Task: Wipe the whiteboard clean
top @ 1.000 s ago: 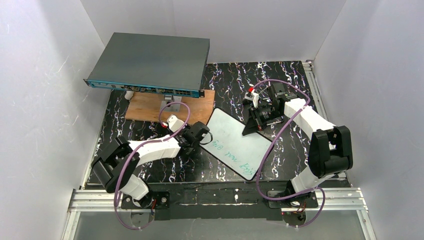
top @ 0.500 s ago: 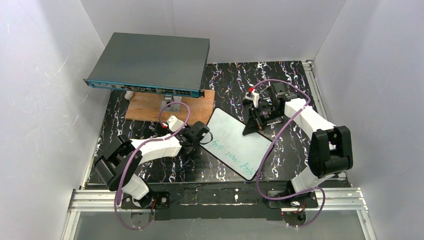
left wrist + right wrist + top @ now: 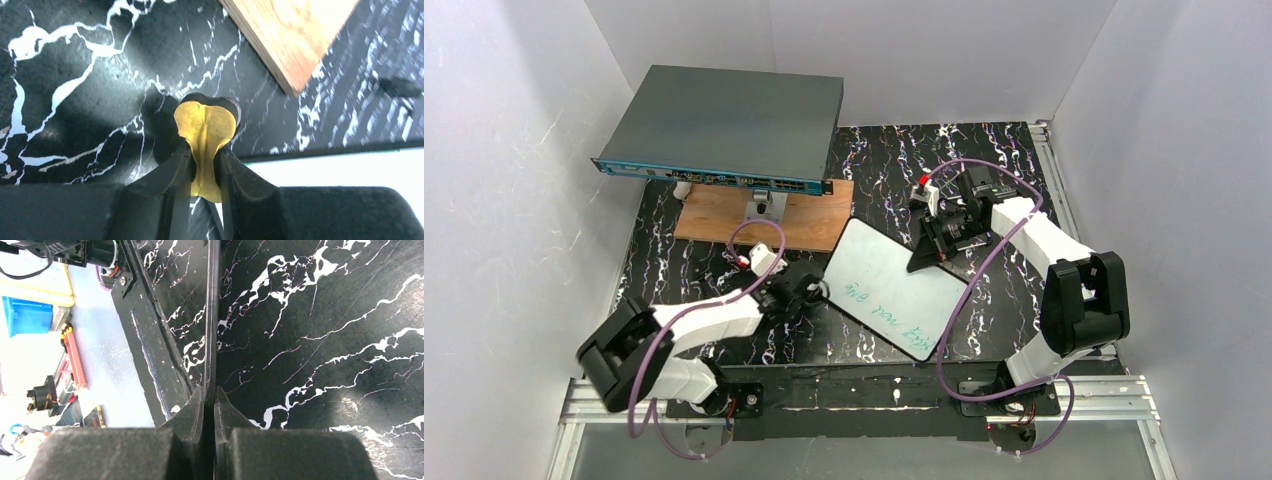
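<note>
The whiteboard (image 3: 892, 283) lies slanted mid-table with green handwriting along its lower half; in the left wrist view it shows as a white strip (image 3: 330, 167). My left gripper (image 3: 814, 291) sits at the board's left edge, shut on a yellow eraser pad (image 3: 206, 127) with a dark backing that bulges out past the fingertips (image 3: 181, 162). At the board's upper right edge, my right gripper (image 3: 929, 250) is shut on it. The right wrist view shows a thin dark edge (image 3: 212, 330) running straight into the shut gripper (image 3: 210, 392).
A large grey flat box (image 3: 724, 125) with a blue front edge stands at the back left. A brown wooden plank (image 3: 724, 215) lies under and in front of it, its corner near my left gripper (image 3: 295, 35). White walls enclose the table.
My left arm has drawn back toward the near left, carrying the eraser pad down along the board's left edge. The board's left side has shifted slightly left. The right gripper holds still.
</note>
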